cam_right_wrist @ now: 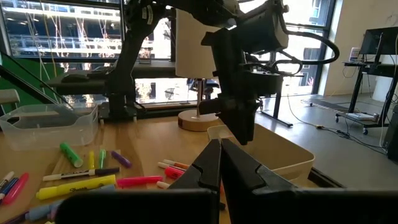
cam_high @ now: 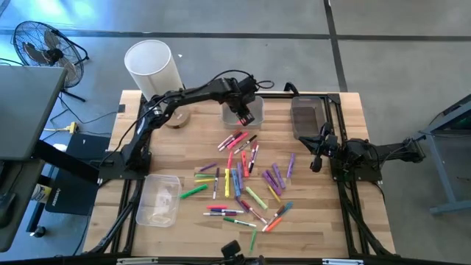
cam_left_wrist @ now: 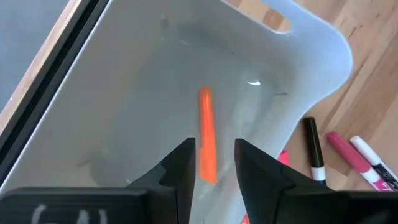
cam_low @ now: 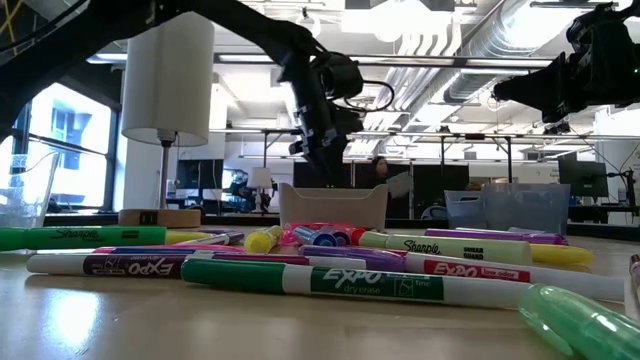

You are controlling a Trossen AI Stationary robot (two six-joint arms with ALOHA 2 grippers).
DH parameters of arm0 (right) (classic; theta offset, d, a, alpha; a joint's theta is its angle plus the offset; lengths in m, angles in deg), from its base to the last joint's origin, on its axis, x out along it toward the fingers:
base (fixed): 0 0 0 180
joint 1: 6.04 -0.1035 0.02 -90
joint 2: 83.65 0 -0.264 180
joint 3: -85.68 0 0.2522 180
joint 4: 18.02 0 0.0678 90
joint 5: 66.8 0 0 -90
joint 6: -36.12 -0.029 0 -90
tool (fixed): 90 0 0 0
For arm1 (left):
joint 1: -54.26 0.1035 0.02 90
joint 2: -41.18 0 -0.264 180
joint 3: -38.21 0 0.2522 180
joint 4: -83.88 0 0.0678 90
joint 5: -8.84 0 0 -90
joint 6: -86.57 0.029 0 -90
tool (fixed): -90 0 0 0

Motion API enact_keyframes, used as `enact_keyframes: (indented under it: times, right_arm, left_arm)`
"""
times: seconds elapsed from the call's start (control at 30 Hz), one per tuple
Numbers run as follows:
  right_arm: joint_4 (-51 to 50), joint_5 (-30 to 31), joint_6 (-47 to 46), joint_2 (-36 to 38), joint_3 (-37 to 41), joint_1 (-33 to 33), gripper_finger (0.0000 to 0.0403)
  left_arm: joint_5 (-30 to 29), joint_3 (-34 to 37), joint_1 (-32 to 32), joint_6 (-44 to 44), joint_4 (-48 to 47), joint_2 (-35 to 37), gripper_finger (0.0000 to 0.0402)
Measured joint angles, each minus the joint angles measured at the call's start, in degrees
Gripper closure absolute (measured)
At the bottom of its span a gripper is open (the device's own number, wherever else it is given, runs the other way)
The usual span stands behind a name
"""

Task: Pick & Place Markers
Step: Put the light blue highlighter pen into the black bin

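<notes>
Many coloured markers (cam_high: 243,177) lie scattered on the wooden table's middle. My left gripper (cam_high: 245,114) hangs over a pale plastic bin (cam_high: 237,110) at the far middle, pointing steeply down into it. Its fingers stand open (cam_left_wrist: 214,165). An orange marker (cam_left_wrist: 207,140) shows in the gap between the fingertips, inside the bin (cam_left_wrist: 137,93), with space on either side of it. Whether it lies on the bin's floor, I cannot tell. My right gripper (cam_high: 316,158) waits shut (cam_right_wrist: 221,162) at the table's right side, pointing level.
A clear bin (cam_high: 158,199) stands at the near left and a darker bin (cam_high: 307,116) at the far right. A white cylinder (cam_high: 152,68) and its round wooden base stand at the far left. Pink, black and white markers (cam_left_wrist: 348,155) lie beside the pale bin.
</notes>
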Motion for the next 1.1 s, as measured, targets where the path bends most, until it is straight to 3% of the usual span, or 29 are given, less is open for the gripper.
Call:
enact_keyframes:
  times: [0.2, 0.37, 0.57, 0.67, 0.83, 1.1]
  right_arm:
    - [0.0, 0.04, 0.0, 0.0, 0.01, -0.01, 0.0402]
    - [0.0, 0.04, 0.0, 0.0, -0.01, -0.02, 0.0402]
    - [0.0, 0.04, 0.0, 0.0, 0.01, 0.0, 0.0402]
    - [0.0, 0.04, 0.0, 0.0, 0.0, -0.01, 0.0402]
    - [0.0, 0.03, 0.0, 0.0, 0.0, -0.02, 0.0402]
    - [0.04, 0.04, 0.0, -0.01, -0.01, 0.0, 0.0402]
  left_arm:
    - [2.1, -1.4, -1.01, -2.27, -8.22, 3.97, 0.029]
    - [-1.21, -1.29, -6.28, -2.75, -9.53, 7.07, 0.0295]
    - [-2.44, -1.42, -12.34, -1.68, -8.04, 10.8, 0.0353]
    - [-5.87, 0.17, -14.87, -1.9, -7.47, 12.63, 0.0391]
    - [-6.77, 9.59, -18.85, -6.63, -3.9, 18.61, 0.0397]
    - [-11.45, 34.02, -26.09, -18.28, 11.28, 33.87, 0.04]
